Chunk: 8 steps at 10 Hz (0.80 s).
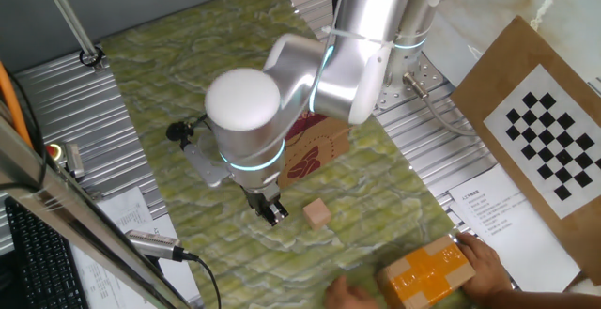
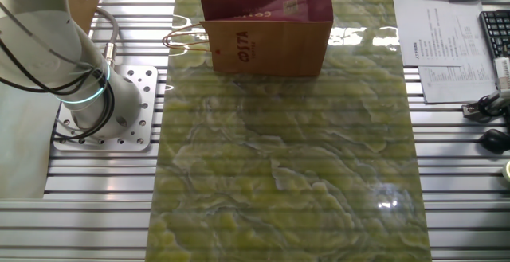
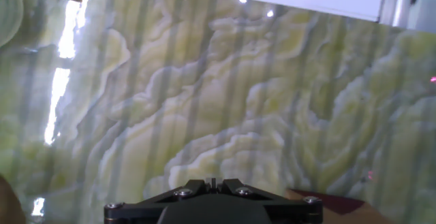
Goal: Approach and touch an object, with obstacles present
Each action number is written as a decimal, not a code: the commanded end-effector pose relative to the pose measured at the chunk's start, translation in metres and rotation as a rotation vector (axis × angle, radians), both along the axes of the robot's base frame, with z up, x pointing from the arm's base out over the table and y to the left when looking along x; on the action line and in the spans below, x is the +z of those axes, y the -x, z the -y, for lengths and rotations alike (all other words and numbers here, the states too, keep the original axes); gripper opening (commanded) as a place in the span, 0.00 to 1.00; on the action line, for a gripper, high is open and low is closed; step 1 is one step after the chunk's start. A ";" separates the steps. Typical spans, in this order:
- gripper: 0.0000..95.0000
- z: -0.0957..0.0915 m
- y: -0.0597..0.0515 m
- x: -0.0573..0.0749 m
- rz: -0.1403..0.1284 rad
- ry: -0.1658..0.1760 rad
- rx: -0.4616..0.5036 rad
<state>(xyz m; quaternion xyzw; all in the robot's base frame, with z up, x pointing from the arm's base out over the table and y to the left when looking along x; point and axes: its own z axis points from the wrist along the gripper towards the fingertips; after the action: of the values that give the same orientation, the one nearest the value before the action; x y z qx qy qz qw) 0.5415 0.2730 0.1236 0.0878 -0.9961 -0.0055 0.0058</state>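
The small pale tan wooden cube (image 1: 317,213) sits on the green marbled mat (image 1: 188,74), near its front. My gripper (image 1: 273,212) hangs low over the mat just left of the cube, a short gap away, not touching it. In the hand view the fingertips (image 3: 212,182) stand together with nothing between them, and mostly mat lies ahead. The brown paper bag (image 1: 317,147) with its dark red band stands behind the cube, partly hidden by my arm. It shows fully in the other fixed view (image 2: 267,31), where the cube is out of view and only the gripper's tips show at the top edge.
Two human hands hold an orange-yellow tape-wrapped box (image 1: 427,271) at the mat's front right corner. A checkerboard card (image 1: 554,145) lies to the right. Papers (image 2: 446,47) and a keyboard (image 2: 496,31) lie beside the mat. My base (image 2: 103,103) stands on the ribbed metal table.
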 end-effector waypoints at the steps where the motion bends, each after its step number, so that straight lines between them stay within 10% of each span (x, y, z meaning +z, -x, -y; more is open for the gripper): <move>1: 0.00 0.001 -0.006 0.005 -0.006 0.000 -0.003; 8: 0.00 0.010 -0.007 0.008 -0.005 0.006 -0.007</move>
<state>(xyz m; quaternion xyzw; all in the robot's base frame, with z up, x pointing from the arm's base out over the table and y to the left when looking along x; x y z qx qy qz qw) 0.5494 0.2619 0.1314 0.0829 -0.9965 -0.0023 0.0088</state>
